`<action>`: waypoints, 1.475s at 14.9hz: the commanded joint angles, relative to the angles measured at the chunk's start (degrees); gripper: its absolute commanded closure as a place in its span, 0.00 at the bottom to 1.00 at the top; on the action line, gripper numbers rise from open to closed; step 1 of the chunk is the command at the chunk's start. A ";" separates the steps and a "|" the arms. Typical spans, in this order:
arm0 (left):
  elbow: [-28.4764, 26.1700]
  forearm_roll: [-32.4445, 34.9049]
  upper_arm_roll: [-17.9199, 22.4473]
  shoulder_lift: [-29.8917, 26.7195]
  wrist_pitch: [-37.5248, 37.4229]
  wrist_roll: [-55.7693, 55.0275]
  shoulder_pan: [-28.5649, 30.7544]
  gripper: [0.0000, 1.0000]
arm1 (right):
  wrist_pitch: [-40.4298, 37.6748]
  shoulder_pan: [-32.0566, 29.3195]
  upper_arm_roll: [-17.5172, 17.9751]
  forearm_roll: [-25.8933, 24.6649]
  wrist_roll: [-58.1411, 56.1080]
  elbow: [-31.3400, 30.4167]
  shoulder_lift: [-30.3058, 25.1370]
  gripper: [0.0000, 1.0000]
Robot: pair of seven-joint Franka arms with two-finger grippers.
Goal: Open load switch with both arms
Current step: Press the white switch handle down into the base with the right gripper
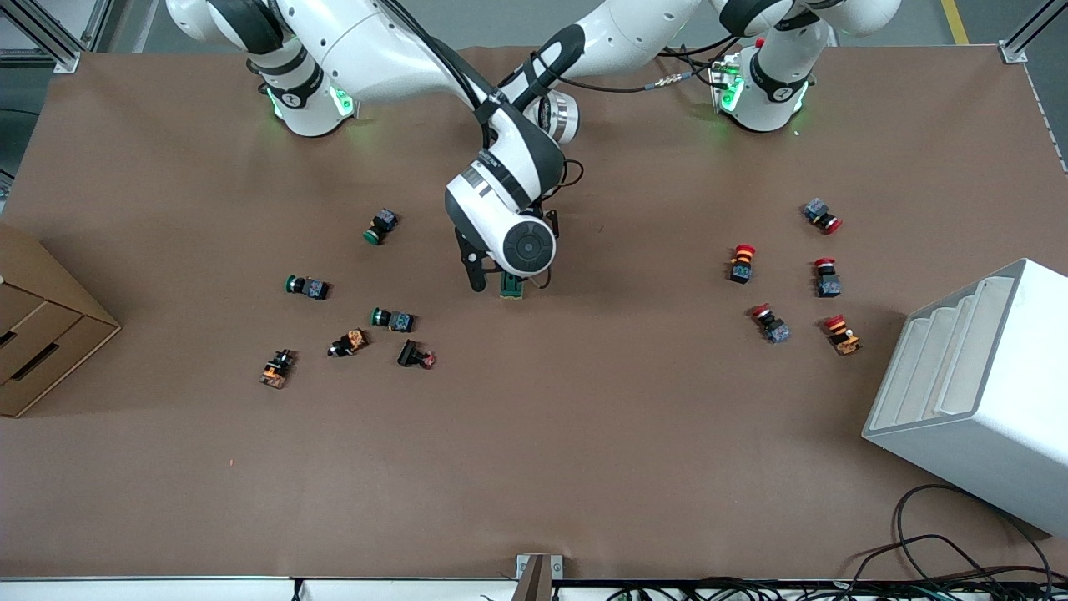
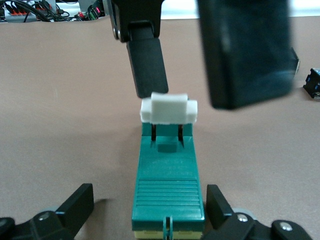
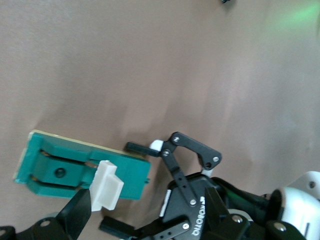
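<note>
The load switch lies flat in the middle of the table, a dark-green block with its white sliding piece at one end. My left gripper is open and low at the table, its fingers on either side of the block's ribbed end with gaps showing. In the front view it is hidden under the right arm. My right gripper is open over the white piece. One of its fingers stands close by that piece and is not clamped on it.
Green-capped push buttons and several orange and black ones lie toward the right arm's end. Red-capped push buttons lie toward the left arm's end, next to a white rack. A cardboard box sits at the table edge.
</note>
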 commanded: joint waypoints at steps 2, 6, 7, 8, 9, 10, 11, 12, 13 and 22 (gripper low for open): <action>0.95 0.04 0.49 1.29 -0.18 -0.90 0.29 0.01 | -2.13 1.12 -0.01 -0.13 -0.86 -1.48 -0.67 0.00; 0.95 0.04 0.58 1.38 -0.18 -0.81 0.90 0.01 | -1.51 1.74 -0.02 -1.27 -0.86 -3.06 -0.40 0.00; 0.95 0.04 0.58 1.38 -0.18 -0.81 0.99 0.01 | -1.34 2.09 -0.02 -2.05 -0.86 -3.07 -0.32 0.00; 0.95 0.04 0.58 1.38 -0.18 -0.81 1.08 0.00 | -0.73 2.09 -0.02 -2.50 -0.86 -3.15 -0.14 0.00; 0.95 0.04 0.58 1.29 -0.18 -0.81 1.08 0.01 | -0.11 2.09 -0.02 -2.50 -0.86 -3.15 -0.05 0.00; 0.95 0.04 0.58 1.29 -0.18 -0.81 1.08 0.01 | 0.07 2.09 -0.02 -2.50 -0.86 -3.24 0.04 0.00; 0.95 0.04 0.58 1.29 -0.18 -0.81 1.08 0.00 | 0.24 2.09 -0.02 -2.59 -0.95 -3.24 0.12 0.00; 0.86 0.04 0.49 1.29 -0.18 -0.81 1.08 0.01 | 0.77 2.00 -0.02 -2.59 -0.95 -3.24 0.12 0.00; 0.95 0.04 0.49 1.20 -0.18 -0.81 1.08 0.01 | 1.64 2.09 -0.02 -2.50 -0.95 -3.42 0.12 0.00; 0.95 -0.13 0.49 0.67 -0.18 -1.07 1.08 0.00 | 1.30 -2.73 -0.63 -4.51 -13.84 -1.32 -1.98 0.00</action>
